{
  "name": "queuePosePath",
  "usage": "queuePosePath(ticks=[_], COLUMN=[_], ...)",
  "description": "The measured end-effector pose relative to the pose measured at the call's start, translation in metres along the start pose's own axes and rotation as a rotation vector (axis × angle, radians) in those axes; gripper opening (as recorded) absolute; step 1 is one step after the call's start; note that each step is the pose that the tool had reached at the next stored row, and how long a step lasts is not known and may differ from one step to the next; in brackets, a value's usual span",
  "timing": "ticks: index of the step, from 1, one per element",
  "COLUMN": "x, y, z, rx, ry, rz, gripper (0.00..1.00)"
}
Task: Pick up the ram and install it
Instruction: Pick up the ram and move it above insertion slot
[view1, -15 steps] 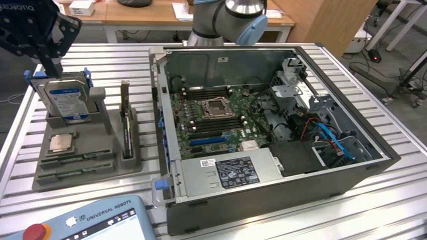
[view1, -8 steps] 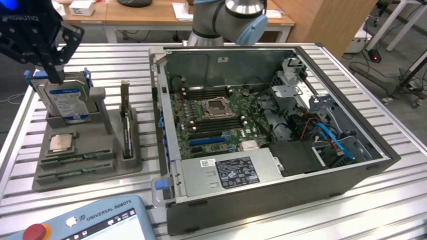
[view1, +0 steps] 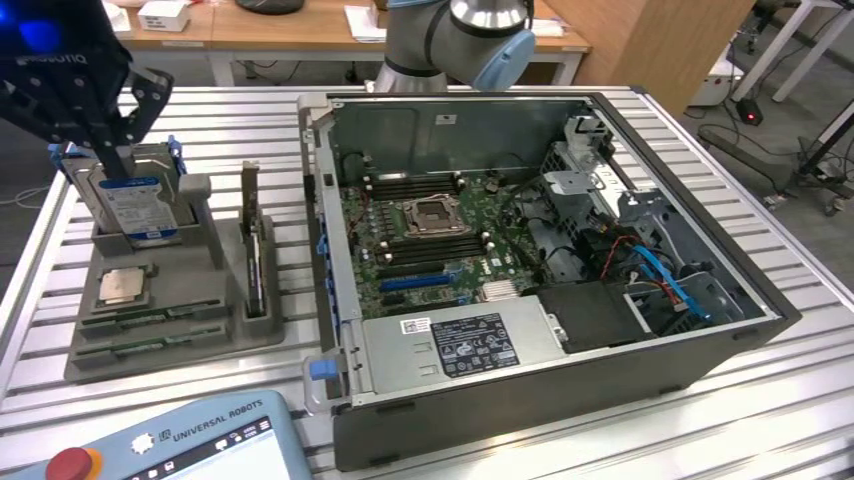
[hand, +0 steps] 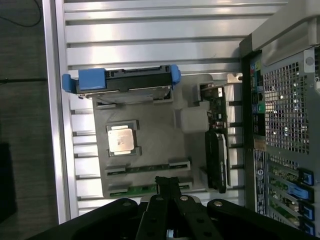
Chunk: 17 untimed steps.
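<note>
Two ram sticks lie in slots at the front of the grey holder tray (view1: 174, 355). In the exterior view they are the nearer stick (view1: 150, 344) and the one behind it (view1: 158, 319). In the wrist view they are a green stick (hand: 136, 190) and another (hand: 147, 168) beside it. My black gripper (view1: 118, 168) hangs high above the tray at the exterior view's left. Its fingers are shut with nothing between them. In the wrist view the gripper (hand: 167, 184) lines up over the green stick, well apart from it. The open computer case (view1: 534, 230) shows the motherboard's memory slots (view1: 430, 247).
The tray also holds an upright hard drive (view1: 134, 205) with blue clips, a square silver processor (view1: 124, 284) and a dark expansion card (view1: 252, 250) on edge. A teach pendant (view1: 174, 440) lies at the table's near edge. The arm's base (view1: 454, 40) stands behind the case.
</note>
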<state>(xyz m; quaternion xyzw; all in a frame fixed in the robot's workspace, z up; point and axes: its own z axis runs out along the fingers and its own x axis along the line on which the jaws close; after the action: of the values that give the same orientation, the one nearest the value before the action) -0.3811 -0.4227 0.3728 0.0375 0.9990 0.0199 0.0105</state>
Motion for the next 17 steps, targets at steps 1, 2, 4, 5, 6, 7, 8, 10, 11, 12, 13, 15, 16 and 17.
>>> queuePosePath(ticks=[1, 2, 4, 5, 6, 7, 8, 10, 11, 12, 13, 15, 16, 17], x=[0.0, 0.0, 0.0, 0.0, 0.0, 0.0, 0.0, 0.0, 0.0, 0.0, 0.0, 0.0, 0.0, 0.001], y=[-0.0002, -0.0004, -0.0008, -0.001, -0.0012, -0.0014, -0.0016, -0.0019, -0.0021, -0.0022, -0.0023, -0.0025, -0.0026, -0.0028], z=[0.0019, 0.0037, 0.0073, 0.0091, 0.0109, 0.0127, 0.0145, 0.0183, 0.02, 0.0218, 0.0237, 0.0273, 0.0291, 0.0309], rx=[0.0, 0.0, 0.0, 0.0, 0.0, 0.0, 0.0001, 0.0, 0.0, 0.0, 0.0, 0.0, 0.0, 0.0], ry=[0.0, 0.0, 0.0, 0.0, 0.0, 0.0001, 0.0, -0.0001, 0.0, 0.0, -0.0001, 0.0001, 0.0, 0.0], rz=[0.0, 0.0, 0.0, 0.0, 0.0, 0.0, 0.0, 0.0, 0.0, 0.0, 0.0, 0.0, 0.0, 0.0], gripper=[0.1, 0.1, 0.1, 0.1, 0.1, 0.1, 0.1, 0.1, 0.1, 0.1, 0.1, 0.1, 0.1, 0.1])
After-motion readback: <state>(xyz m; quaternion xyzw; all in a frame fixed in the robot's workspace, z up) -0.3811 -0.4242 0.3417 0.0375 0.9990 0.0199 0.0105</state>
